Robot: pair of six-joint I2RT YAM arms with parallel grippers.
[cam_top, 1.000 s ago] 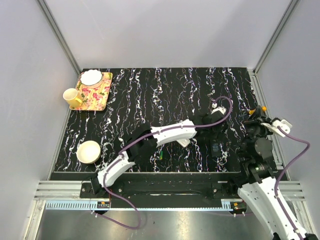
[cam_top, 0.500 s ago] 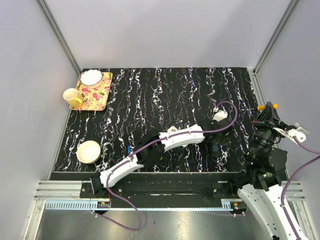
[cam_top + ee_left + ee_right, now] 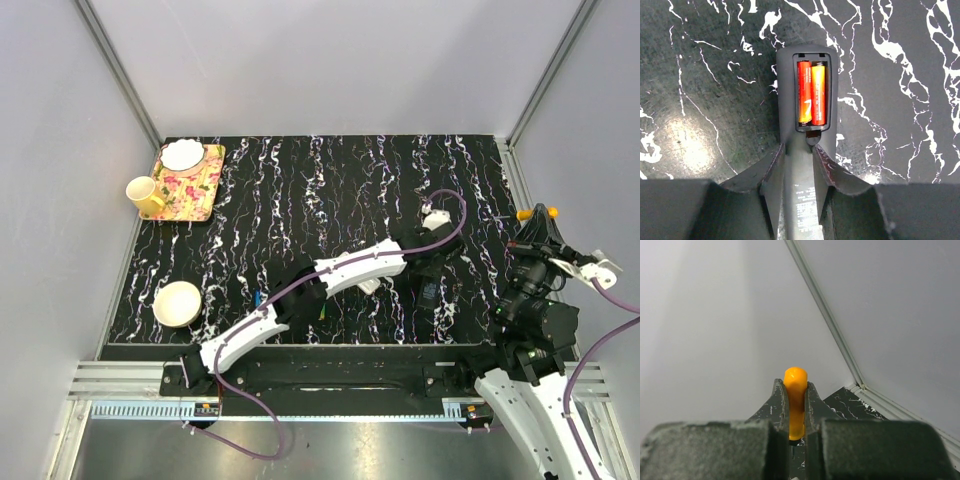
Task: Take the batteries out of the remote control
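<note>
The black remote control [image 3: 806, 127] lies on the marbled table with its battery bay open. Two batteries sit side by side in the bay, one red [image 3: 804, 92] and one orange [image 3: 818, 93]. My left gripper [image 3: 799, 150] has its fingers parted above the remote's body just behind the bay; from above the remote [image 3: 428, 294] shows just in front of it. A blue battery [image 3: 258, 298] and a green battery [image 3: 322, 311] lie near the left arm. My right gripper [image 3: 795, 386] is shut on an orange rounded tool [image 3: 795, 390], raised by the right wall [image 3: 537, 214].
A floral tray [image 3: 197, 192] holding a white dish [image 3: 181, 154] stands at the back left, with a yellow mug [image 3: 145, 195] beside it. A cream bowl [image 3: 178, 303] sits at the front left. The left arm [image 3: 350, 268] stretches across the front middle.
The left gripper reached over to the remote and its jaws are parted above the remote's body. The right arm swung right and up, still holding the orange tool.
</note>
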